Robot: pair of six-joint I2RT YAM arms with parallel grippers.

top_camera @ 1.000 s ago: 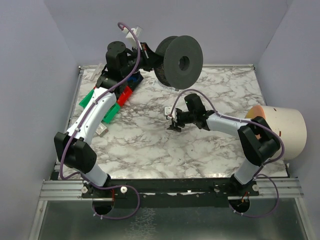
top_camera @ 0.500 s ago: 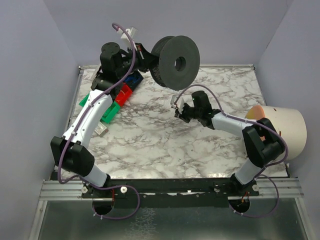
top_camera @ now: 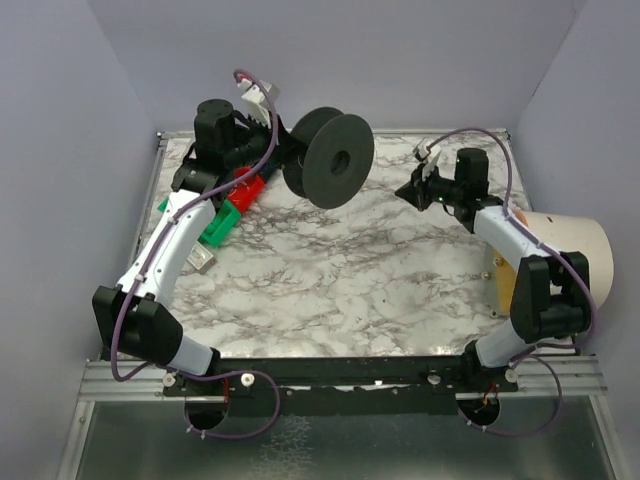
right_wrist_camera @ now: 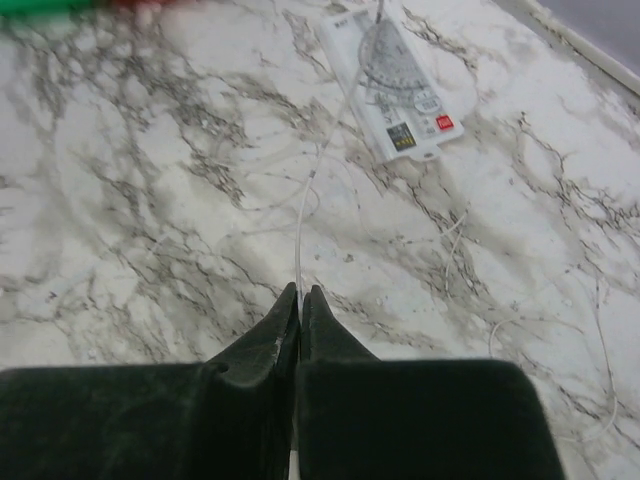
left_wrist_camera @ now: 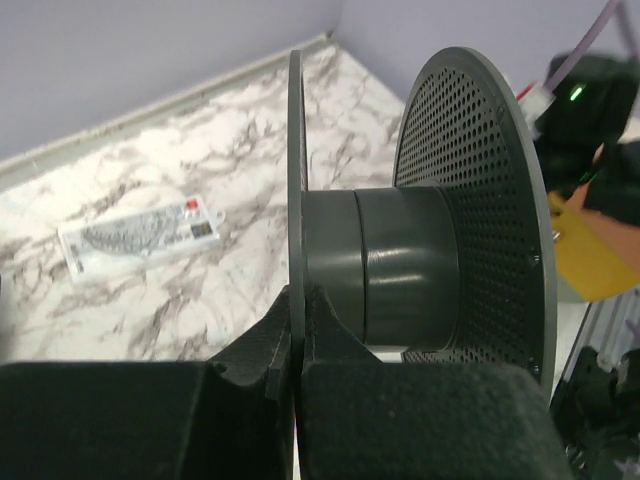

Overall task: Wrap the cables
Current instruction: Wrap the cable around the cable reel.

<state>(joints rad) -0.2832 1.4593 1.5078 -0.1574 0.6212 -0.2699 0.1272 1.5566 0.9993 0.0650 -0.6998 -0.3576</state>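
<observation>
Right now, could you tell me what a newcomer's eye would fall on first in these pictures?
The big black spool stands out first, held up over the far side of the marble table by the left gripper, which is clamped on one flange's rim. Next comes the right gripper, shut on a thin pale strand that runs toward a white protractor packet.

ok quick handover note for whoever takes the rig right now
Left gripper: shut on one flange of the spool, held up over the table.
Right gripper: shut on a thin pale strand that runs out across the table.
Done: spool and strand both gripped.
Left: the hub looks bare, so all the winding; more strand lies loose on the table.
</observation>
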